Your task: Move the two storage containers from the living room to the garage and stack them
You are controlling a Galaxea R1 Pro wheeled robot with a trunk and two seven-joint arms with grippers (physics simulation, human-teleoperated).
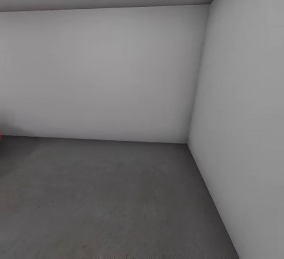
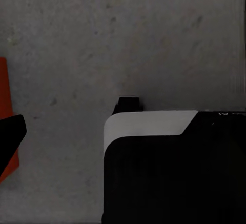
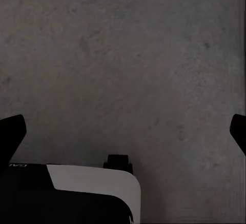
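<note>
I am in the garage, facing a corner of plain white walls over the dark grey floor. In the left wrist view an orange-red strip lies at the picture's edge on the floor; it looks like part of a storage container, most of it cut off. One black fingertip of my left gripper overlaps that strip; the other finger is lost against my dark base. My right gripper is open, its fingertips wide apart over bare floor.
My black and white base sits under both wrist cameras. A tiny red sliver shows at the head view's left edge by the wall's foot. The side wall runs close on the right.
</note>
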